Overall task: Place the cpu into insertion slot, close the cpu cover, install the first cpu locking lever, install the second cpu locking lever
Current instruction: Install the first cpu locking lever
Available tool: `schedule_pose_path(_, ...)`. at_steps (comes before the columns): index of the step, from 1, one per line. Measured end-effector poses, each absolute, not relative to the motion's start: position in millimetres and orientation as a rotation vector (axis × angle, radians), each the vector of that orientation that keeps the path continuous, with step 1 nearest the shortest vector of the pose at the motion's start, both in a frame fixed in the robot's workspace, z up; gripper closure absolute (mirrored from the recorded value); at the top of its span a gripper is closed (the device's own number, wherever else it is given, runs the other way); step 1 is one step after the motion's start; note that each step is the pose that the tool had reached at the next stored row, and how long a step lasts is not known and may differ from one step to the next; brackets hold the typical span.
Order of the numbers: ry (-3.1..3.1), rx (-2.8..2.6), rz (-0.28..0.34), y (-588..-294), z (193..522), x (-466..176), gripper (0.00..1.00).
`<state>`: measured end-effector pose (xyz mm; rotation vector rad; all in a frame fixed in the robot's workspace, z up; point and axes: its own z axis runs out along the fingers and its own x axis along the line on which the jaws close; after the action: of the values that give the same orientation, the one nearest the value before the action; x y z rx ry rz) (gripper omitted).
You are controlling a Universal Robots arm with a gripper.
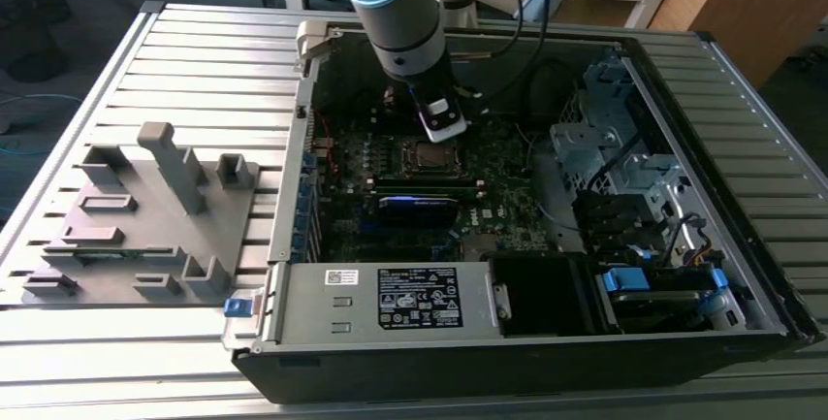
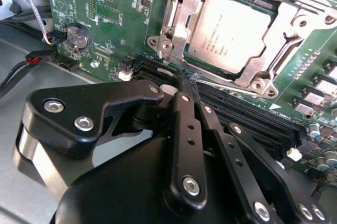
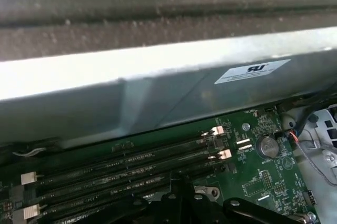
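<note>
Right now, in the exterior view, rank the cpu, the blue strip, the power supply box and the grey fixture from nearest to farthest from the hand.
Measured from the hand:
1. cpu, right beside it.
2. blue strip, a little past the cpu.
3. power supply box, low in the exterior view.
4. grey fixture, far off at the exterior view's left.

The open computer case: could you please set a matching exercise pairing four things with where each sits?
Things:
1. flat square cpu with dull silver-grey metal top
2. round silver coin battery
3. grey plastic tray with upright posts
4. silver metal box with a black label

Places:
A. on the slatted metal table, at the exterior view's left
B. inside the black case, against its wall nearest the exterior camera
C. framed by the thin square silver metal cpu cover
D. on the green motherboard, beside a small black plug

Pairs: 1-C, 2-D, 3-A, 4-B.
</note>
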<state>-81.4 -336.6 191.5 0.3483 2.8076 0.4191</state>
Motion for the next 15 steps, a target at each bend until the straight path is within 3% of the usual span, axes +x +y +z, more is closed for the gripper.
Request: schedule_pose_path(15,2.804,0.355,0.46,-337.3,191.5,-81.3,0.89)
